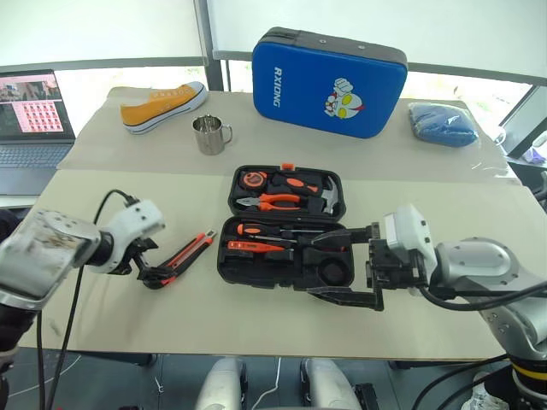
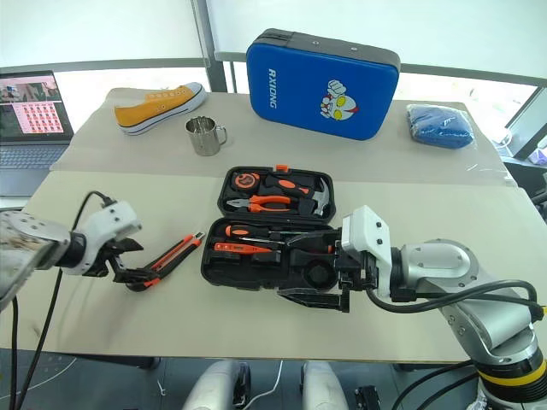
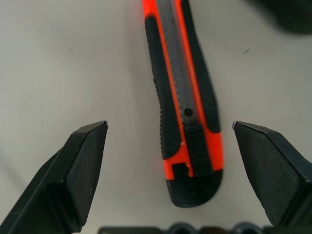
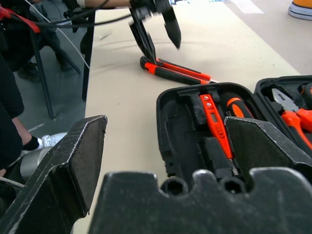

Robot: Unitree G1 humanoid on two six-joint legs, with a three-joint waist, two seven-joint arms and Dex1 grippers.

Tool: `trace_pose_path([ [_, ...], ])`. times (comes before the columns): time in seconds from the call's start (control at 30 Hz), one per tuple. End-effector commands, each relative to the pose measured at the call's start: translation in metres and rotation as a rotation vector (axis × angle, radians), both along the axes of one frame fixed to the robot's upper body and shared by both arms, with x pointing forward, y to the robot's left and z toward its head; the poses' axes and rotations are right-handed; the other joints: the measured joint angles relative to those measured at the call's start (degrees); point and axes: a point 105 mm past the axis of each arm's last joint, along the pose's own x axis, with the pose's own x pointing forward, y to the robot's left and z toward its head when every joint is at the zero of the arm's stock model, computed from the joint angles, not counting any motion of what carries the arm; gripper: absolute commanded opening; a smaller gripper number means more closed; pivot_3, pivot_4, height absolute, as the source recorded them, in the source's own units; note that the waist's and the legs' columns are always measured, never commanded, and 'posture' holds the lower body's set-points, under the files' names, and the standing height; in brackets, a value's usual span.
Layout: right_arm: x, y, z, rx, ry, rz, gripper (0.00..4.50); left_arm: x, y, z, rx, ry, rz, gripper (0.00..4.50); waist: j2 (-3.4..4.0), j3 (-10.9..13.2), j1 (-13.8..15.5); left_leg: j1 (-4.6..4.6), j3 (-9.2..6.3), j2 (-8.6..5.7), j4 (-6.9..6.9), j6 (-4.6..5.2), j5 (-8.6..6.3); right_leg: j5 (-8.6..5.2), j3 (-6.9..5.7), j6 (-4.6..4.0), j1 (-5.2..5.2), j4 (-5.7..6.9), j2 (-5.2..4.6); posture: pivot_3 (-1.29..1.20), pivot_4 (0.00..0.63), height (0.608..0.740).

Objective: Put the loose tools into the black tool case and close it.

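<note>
- Left gripper (image 1: 152, 272): jaws wide, tips down at the table, straddling the butt end of the black-and-orange utility knife (image 1: 190, 254). Wrist view has one finger (image 3: 73, 168) on each side of the knife with clear gaps; nothing gripped, no contact visible.
- Utility knife lies flat on the beige table (image 1: 111, 205), angled, just left of the black moulded-plastic tool case (image 1: 286, 229), outside it.
- Tool case is open, lid flat toward the far side. Lid half carries orange-handled pliers (image 1: 275, 202), a hammer (image 1: 329, 196) and a tape measure (image 1: 252, 179). Near half carries a black-and-orange-handled screwdriver (image 1: 267, 230) and a slim orange tester screwdriver (image 1: 255, 247) seated in slots.
- Small orange latch (image 1: 287, 166) sits at the lid's far edge.
- Right gripper (image 1: 342, 266): jaws fully spread, pointing left, level, over the case's near right corner. Empty; can't tell whether the lower finger touches the case.
- Far side of the table, left to right: laptop (image 1: 34, 120), yellow sneaker (image 1: 162, 106), steel mug (image 1: 209, 135), blue zip case with cartoon figure (image 1: 329, 81), folded blue cloth (image 1: 442, 124).
</note>
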Motion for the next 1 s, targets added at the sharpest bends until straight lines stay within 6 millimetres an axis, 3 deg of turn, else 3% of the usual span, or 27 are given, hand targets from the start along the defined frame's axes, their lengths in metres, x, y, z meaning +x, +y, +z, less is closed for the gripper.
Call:
trace_pose_path([
  [0.03,-0.005,0.002,0.004,0.009,-0.033,-0.007,4.50,0.004,-0.002,0.003,0.039,-0.016,-0.021,4.42,-0.05,0.0,0.0,0.00,-0.01,0.01,0.01,0.00,0.00,0.00,0.00,0.00,0.01,-0.01,0.00,0.00,0.150,0.739],
  [0.23,-0.004,0.002,0.005,0.014,-0.038,-0.035,4.50,0.009,0.001,-0.014,0.125,-0.012,-0.035,4.42,-0.01,0.0,0.2,0.10,0.00,-0.03,0.01,0.00,0.00,0.00,0.01,0.00,0.11,-0.01,-0.01,0.00,0.150,0.739],
  [0.37,-0.003,0.001,0.008,0.014,-0.050,-0.046,4.50,0.011,0.000,-0.017,0.078,0.004,-0.011,3.42,0.07,0.0,0.3,0.13,0.00,-0.03,0.02,0.00,0.01,-0.01,0.01,0.01,0.14,0.00,-0.02,0.00,0.150,0.739],
  [0.53,-0.002,-0.003,0.011,0.007,-0.065,-0.059,4.50,0.021,0.016,-0.018,0.070,-0.025,0.100,1.75,0.11,-0.1,0.3,0.13,0.00,-0.04,0.03,0.01,0.01,-0.01,0.02,0.01,0.14,0.00,-0.02,0.00,0.150,0.739],
  [0.63,-0.002,-0.008,0.011,-0.006,-0.066,-0.074,4.50,0.036,0.023,-0.003,-0.010,-0.107,0.161,1.74,0.21,-0.1,0.5,0.16,0.00,-0.03,0.04,0.01,0.01,-0.01,0.02,0.01,0.15,0.02,-0.02,0.00,0.150,0.739],
  [0.7,-0.004,-0.011,0.010,-0.012,-0.062,-0.083,4.50,0.051,0.020,0.020,-0.103,-0.217,0.164,1.74,0.19,-0.1,0.8,0.17,-0.01,-0.03,0.04,0.01,0.02,0.00,0.01,0.01,0.15,0.06,-0.02,0.00,0.150,0.739],
  [0.77,-0.004,-0.012,0.011,-0.014,-0.059,-0.090,4.50,0.064,0.011,0.043,-0.154,-0.349,0.090,1.74,0.08,-0.1,0.9,0.11,-0.04,-0.01,0.09,0.00,0.02,0.00,-0.02,0.00,0.12,0.06,0.00,0.00,0.150,0.739],
  [0.87,-0.006,-0.014,0.010,-0.019,-0.056,-0.094,4.50,0.066,-0.012,0.066,-0.207,-0.439,-0.084,1.74,-0.02,0.0,1.2,-0.03,-0.03,-0.05,0.13,0.00,0.02,0.01,-0.02,0.02,0.06,0.02,-0.05,0.00,0.150,0.739],
  [0.93,-0.007,-0.016,0.008,-0.031,-0.046,-0.093,4.50,0.052,-0.047,0.077,-0.249,-0.437,-0.313,1.74,-0.04,0.0,1.3,-0.06,-0.03,-0.06,0.13,0.00,0.02,0.03,-0.02,0.04,0.07,-0.04,-0.07,0.00,0.150,0.739],
  [1.0,-0.010,-0.018,0.005,-0.048,-0.034,-0.091,4.50,0.027,-0.085,0.072,-0.233,-0.359,-0.597,1.74,-0.05,0.0,1.5,-0.09,-0.01,-0.09,0.12,0.01,0.01,0.03,-0.02,0.05,0.06,-0.06,-0.10,0.00,0.150,0.739],
])
